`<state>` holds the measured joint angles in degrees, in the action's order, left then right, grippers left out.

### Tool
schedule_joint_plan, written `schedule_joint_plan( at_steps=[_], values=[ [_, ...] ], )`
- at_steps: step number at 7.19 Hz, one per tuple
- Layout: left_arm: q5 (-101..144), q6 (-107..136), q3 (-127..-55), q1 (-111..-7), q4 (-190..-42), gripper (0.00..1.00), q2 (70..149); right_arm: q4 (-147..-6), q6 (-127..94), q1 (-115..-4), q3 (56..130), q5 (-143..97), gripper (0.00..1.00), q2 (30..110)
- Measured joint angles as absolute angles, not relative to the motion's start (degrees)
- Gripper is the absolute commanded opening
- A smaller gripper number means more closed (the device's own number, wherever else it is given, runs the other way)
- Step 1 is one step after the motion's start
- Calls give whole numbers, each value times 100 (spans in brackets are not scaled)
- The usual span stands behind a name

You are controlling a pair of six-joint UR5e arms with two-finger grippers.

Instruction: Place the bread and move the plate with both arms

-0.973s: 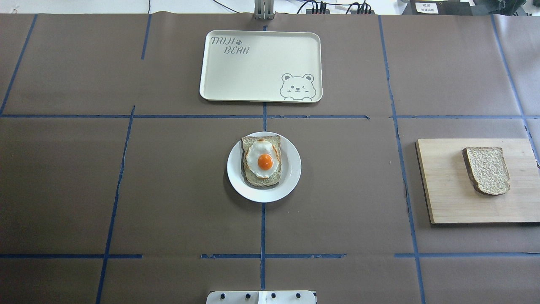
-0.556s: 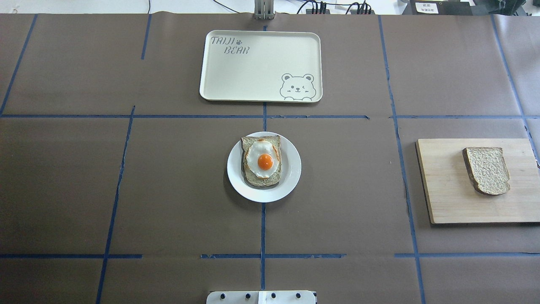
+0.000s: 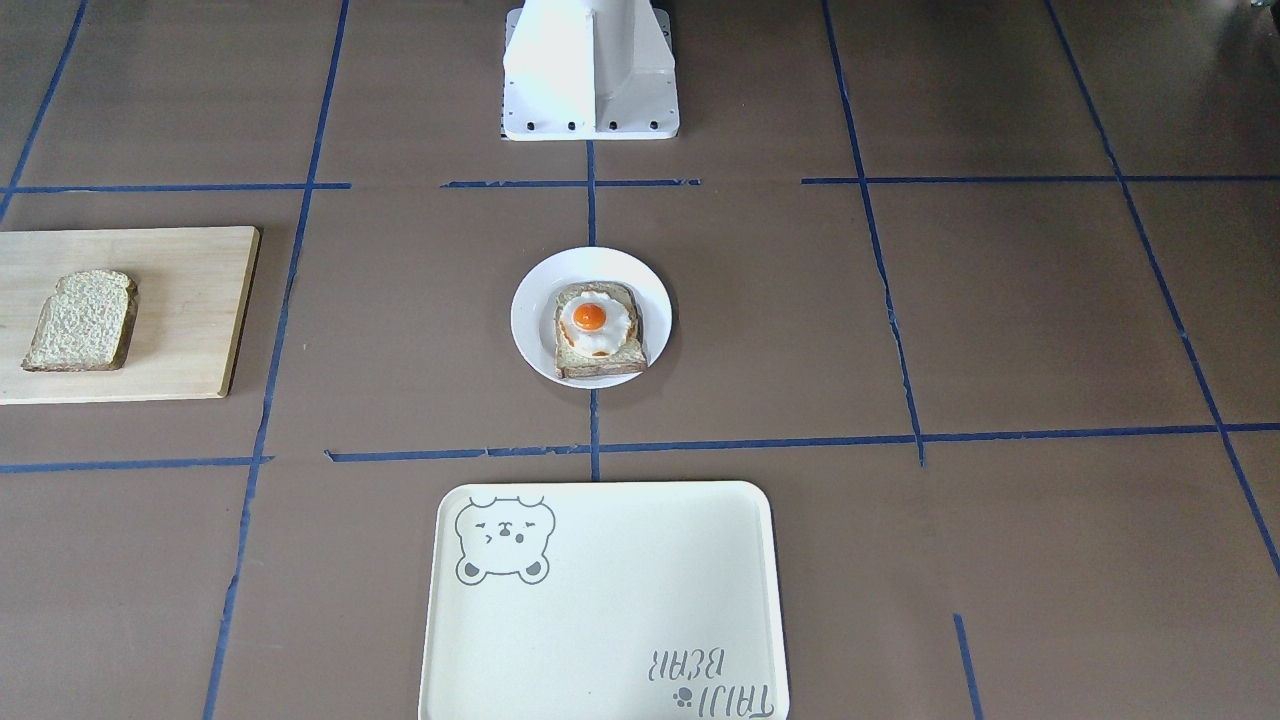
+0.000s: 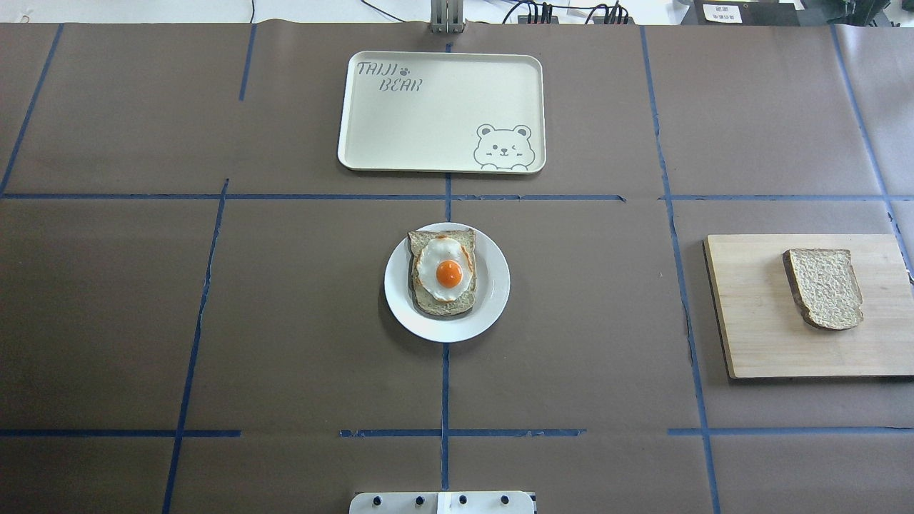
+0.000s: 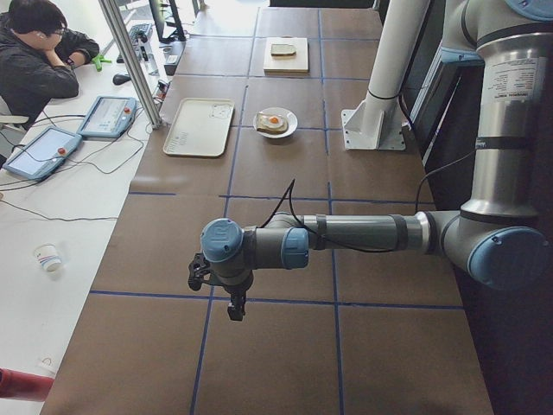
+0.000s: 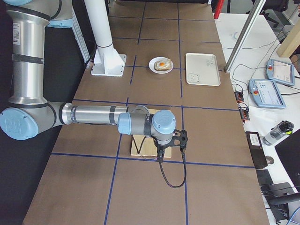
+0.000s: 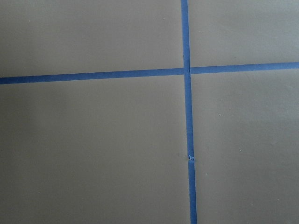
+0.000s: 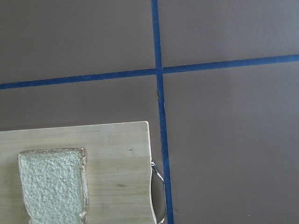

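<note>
The bread (image 4: pixel 825 288) lies flat on a wooden cutting board (image 4: pixel 757 321) at the right edge of the overhead view, bare of topping and well apart from everything else. At the centre of that view sits the plate (image 4: pixel 494 289), small, round and white, with an egg-topped slice (image 4: pixel 444 275) on it. Above the plate, near the top of the frame, lies a cream tray (image 4: pixel 428 128) with a bear drawing in its lower right corner. The brown table (image 4: pixel 214 321) is crossed by blue tape lines.

In the side view from the robot's left, the left gripper (image 5: pixel 233 307) hangs point-down over bare table in the lower middle of the frame, close to a tape crossing. Whether its jaws are spread or pressed together cannot be told from there.

In the side view from the robot's right, the right gripper (image 6: pixel 160 154) hangs over the cutting board just below the centre of the frame. It looks to be clear of the wood, though the angle is poor, and its jaws cannot be made out either. The right wrist view has the bread in its lower left corner.
</note>
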<state>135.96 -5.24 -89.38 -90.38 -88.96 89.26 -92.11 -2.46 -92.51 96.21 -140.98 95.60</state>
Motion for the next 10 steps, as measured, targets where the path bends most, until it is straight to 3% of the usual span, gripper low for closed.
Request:
schedule_joint_plan(
  at_steps=[5, 10],
  values=[
    [13567, -534, -8939, -9044, -8905, 100, 8924, -8176, -582, -9090, 9336, -14441, 100, 9538],
    [13599, -502, -8940, -9044, -8921, 100, 8921, -5604, -4051, -7473, 9129, -13770, 99, 9603]
  ],
)
